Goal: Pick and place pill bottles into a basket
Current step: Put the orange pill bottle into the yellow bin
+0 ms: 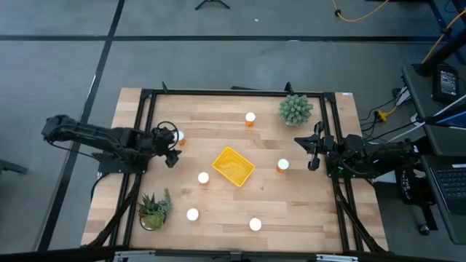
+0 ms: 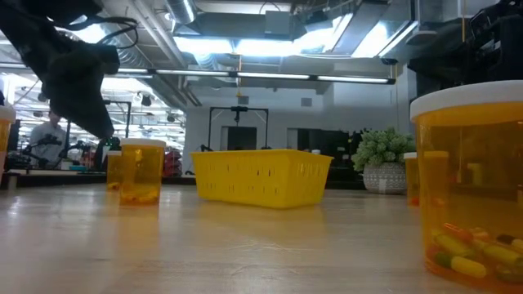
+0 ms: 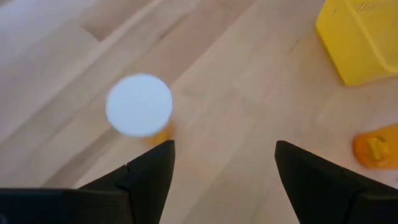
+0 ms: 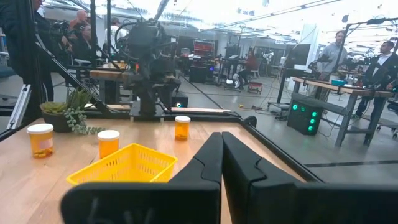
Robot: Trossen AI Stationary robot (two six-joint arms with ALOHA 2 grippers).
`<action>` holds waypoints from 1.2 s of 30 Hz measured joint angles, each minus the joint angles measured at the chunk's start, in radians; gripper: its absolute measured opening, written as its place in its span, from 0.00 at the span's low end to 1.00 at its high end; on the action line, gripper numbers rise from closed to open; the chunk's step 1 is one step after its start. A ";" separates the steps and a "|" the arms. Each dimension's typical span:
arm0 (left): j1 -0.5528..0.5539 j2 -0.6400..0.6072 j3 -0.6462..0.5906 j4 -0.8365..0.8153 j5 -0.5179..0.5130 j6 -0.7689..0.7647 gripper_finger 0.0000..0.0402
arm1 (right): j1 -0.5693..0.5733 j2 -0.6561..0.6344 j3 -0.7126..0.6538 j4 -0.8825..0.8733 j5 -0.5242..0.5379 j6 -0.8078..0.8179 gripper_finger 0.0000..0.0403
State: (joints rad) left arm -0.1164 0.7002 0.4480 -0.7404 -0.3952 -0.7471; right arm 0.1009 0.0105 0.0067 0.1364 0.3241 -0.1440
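Note:
Several pill bottles, orange with white caps, stand on their bases about the wooden table, such as one (image 1: 250, 118) at the far side, one (image 1: 282, 166) right of the basket and one (image 1: 203, 177) left of it. The yellow basket (image 1: 233, 165) sits mid-table. My left gripper (image 1: 172, 150) hovers open, tilted down, beside the leftmost bottle (image 1: 178, 137). In its wrist view that bottle (image 3: 139, 104) stands ahead of one finger, outside the gap between the fingers (image 3: 224, 149). My right gripper (image 4: 221, 146) is shut, level and holding nothing, at the table's right side (image 1: 312, 153).
Two potted plants stand on the table, one at the far right (image 1: 295, 109) and one at the near left (image 1: 153, 209). A black frame (image 1: 233, 93) runs round the table. People and workbenches show in the room beyond.

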 joint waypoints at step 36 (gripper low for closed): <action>-0.265 0.521 0.000 -0.072 -0.434 -0.628 0.68 | 0.000 0.001 0.000 -0.060 -0.002 0.003 0.02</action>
State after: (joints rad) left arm -0.3812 1.2211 0.4477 -0.8123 -0.8291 -1.3753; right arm 0.1009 0.0113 0.0070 0.0765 0.3218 -0.1413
